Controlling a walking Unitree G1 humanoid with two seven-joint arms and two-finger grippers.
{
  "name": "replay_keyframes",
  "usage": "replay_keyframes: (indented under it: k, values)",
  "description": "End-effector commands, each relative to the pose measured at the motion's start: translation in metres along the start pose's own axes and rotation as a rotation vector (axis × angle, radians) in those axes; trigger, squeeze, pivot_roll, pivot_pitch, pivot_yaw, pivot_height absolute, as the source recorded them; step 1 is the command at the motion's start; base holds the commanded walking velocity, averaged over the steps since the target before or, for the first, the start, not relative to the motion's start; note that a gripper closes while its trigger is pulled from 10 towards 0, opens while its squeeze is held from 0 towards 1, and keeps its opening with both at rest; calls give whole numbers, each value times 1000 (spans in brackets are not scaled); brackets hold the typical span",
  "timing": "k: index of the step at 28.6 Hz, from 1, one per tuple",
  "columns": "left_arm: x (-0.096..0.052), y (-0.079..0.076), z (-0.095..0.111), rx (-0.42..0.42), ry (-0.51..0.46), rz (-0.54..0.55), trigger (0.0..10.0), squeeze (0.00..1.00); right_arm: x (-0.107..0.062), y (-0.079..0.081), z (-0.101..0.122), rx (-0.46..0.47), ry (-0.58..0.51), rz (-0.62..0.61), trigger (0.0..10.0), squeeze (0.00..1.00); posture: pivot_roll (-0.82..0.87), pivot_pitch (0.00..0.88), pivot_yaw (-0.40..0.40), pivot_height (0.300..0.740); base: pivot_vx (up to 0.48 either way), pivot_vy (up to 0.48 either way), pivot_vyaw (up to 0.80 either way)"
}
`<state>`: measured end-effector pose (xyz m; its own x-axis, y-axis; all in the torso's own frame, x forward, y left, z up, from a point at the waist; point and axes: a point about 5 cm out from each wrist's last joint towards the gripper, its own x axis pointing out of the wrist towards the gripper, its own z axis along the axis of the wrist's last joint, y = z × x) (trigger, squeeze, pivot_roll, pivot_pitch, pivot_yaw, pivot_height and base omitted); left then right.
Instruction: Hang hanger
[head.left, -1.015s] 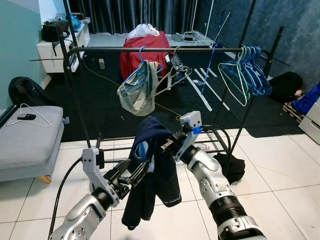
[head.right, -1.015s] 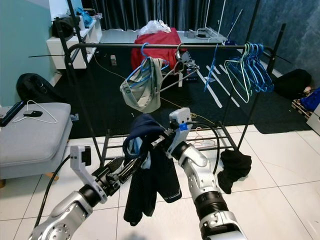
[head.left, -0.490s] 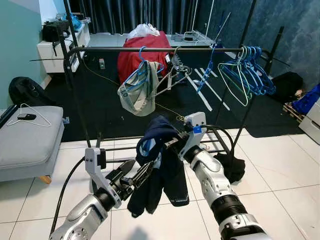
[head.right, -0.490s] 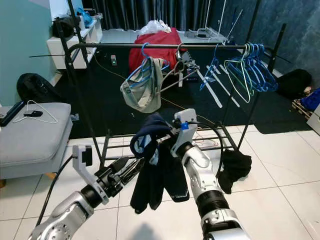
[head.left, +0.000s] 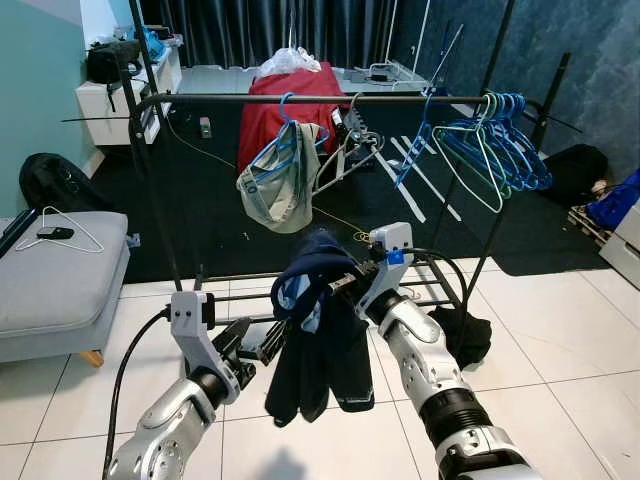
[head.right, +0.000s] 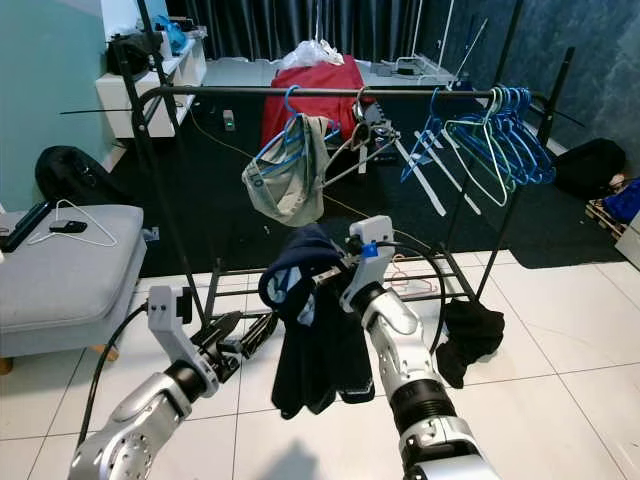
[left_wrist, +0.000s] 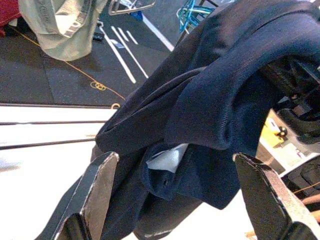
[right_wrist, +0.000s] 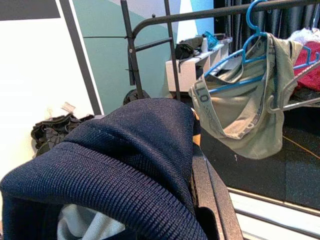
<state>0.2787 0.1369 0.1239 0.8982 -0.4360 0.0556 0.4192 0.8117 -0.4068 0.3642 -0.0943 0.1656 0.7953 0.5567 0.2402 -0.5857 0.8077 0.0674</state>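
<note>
Both arms are silver, built of rounded metallic segments with black ribbed collars at the joints. Each wrist carries a pale grey, boxy camera bracket; the right one (head.left: 385, 243) bears a small blue tag, and a black cable (head.left: 128, 372) loops from the left one (head.left: 190, 322). The left fingers (left_wrist: 97, 192) are long, flat and black, worn pale along the edges.

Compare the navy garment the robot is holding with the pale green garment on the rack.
The navy garment is dark and draped over the right gripper, low and in front of the rack; the pale green garment is light and hangs on a blue hanger from the rack's top rail. The navy garment falls in long folds toward the floor; the pale green one bunches in a short loop. Both are soft clothing hanging freely.
</note>
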Motion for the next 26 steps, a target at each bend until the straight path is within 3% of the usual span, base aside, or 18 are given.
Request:
replay_keyframes:
  k: [1,8,14,22,26]
  values:
    - [1,4,1,-6,-16,30,10000,0,4,0,9,-7,-53,-1,0,0,31,45,-36,740,0,0,0]
    - [6,4,10,-80,-87,35,10000,0,5,2,8,-5,-52,3,0,0,30,47,-37,740,0,0,0]
    - [11,-4,16,-131,-123,-36,10000,0,4,5,4,-1,-43,12,0,0,30,51,-37,740,0,0,0]
    - [7,-18,12,-161,-83,-162,10000,0,4,6,2,-2,-35,11,0,0,31,53,-37,740,0,0,0]
    - [7,-20,11,-160,-71,-175,10000,0,4,6,3,0,-39,9,0,0,32,55,-37,740,0,0,0]
